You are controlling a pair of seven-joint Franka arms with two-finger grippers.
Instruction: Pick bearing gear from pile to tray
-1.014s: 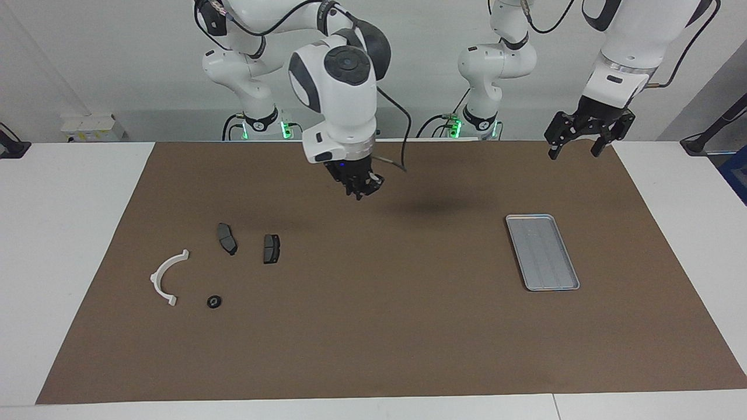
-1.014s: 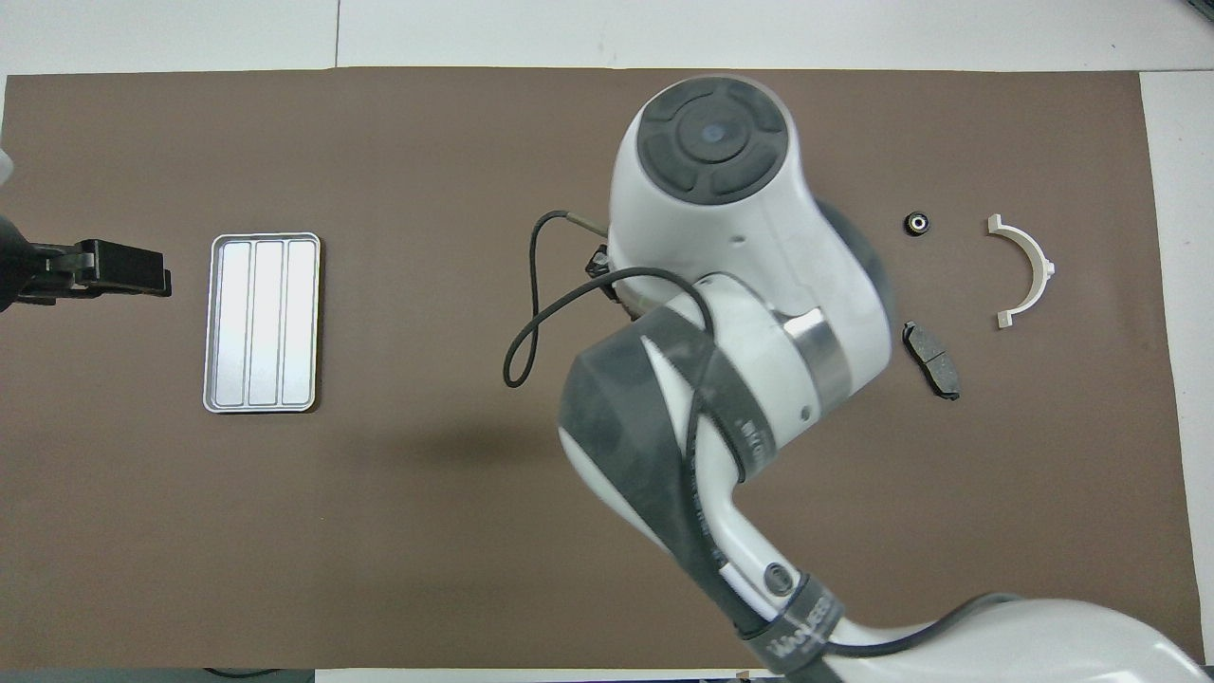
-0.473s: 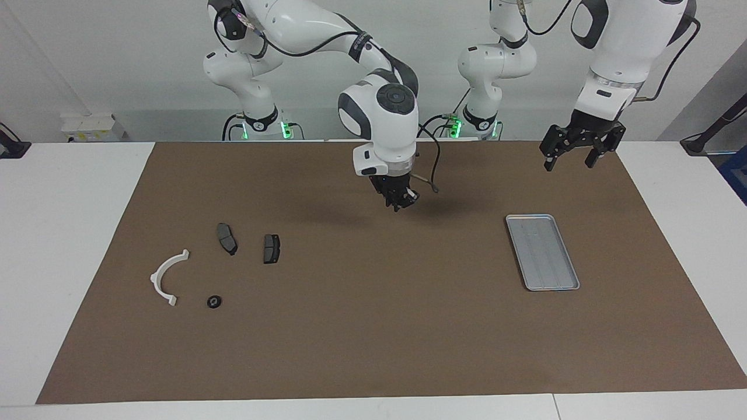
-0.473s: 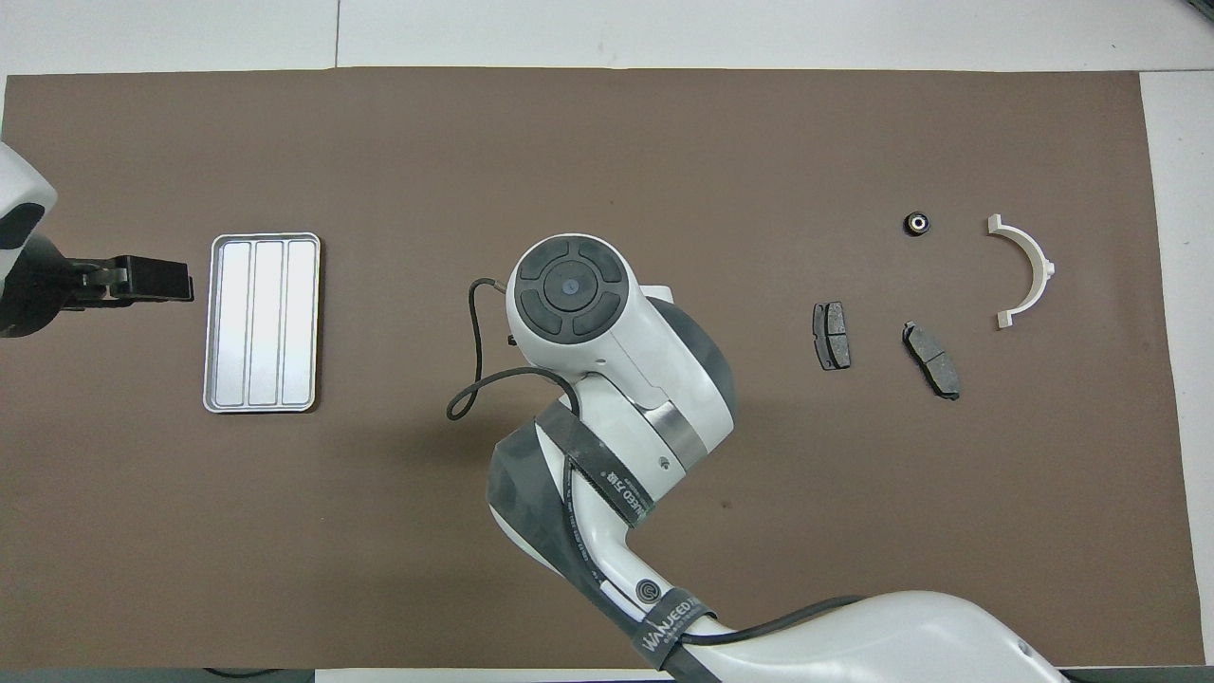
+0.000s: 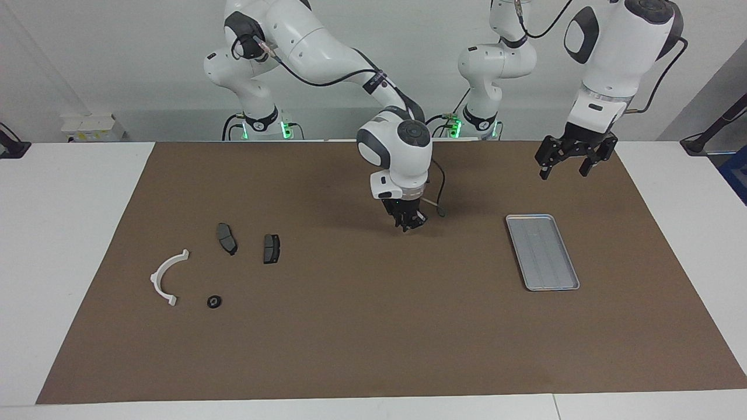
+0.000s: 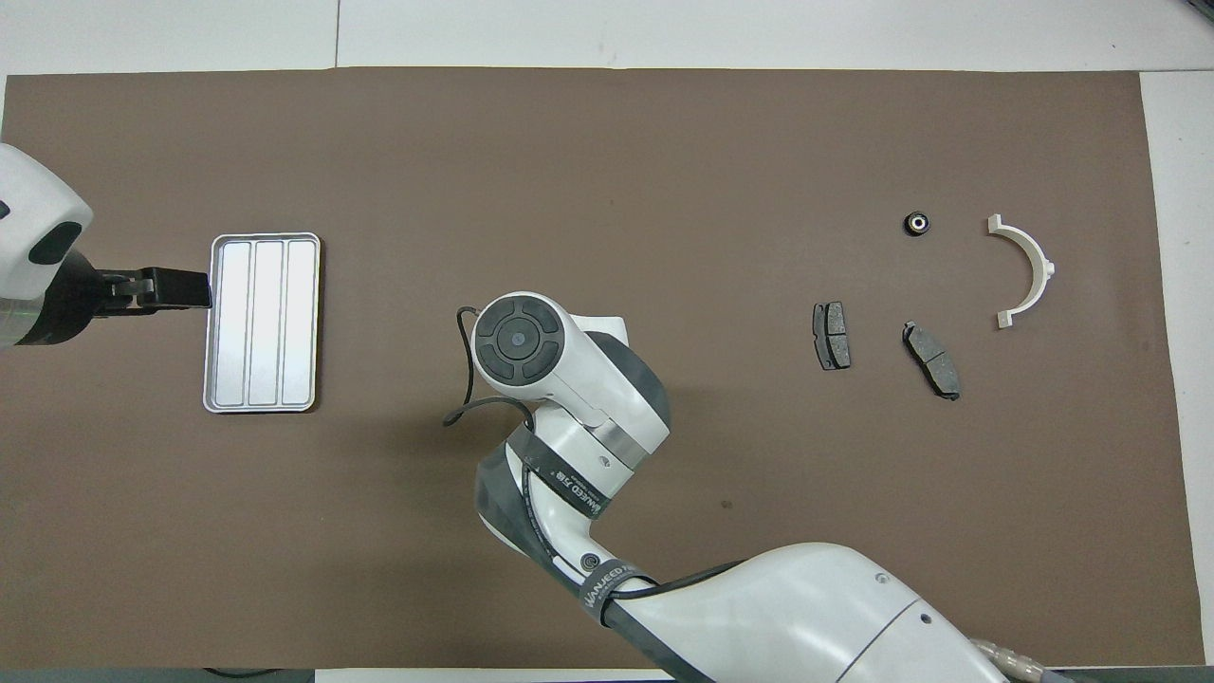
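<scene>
Overhead view, ridged metal tray [image 6: 263, 323], curved white bracket [image 6: 1027, 270], left gripper [image 5: 569, 164] spread, right gripper [image 5: 410, 224] slightly open.

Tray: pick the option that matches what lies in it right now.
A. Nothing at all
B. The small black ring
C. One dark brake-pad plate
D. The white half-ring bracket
A: the tray shows only its bare ridged floor in both views, while the two dark plates, the white bracket and the small black ring all lie on the brown mat toward the right arm's end.
</scene>
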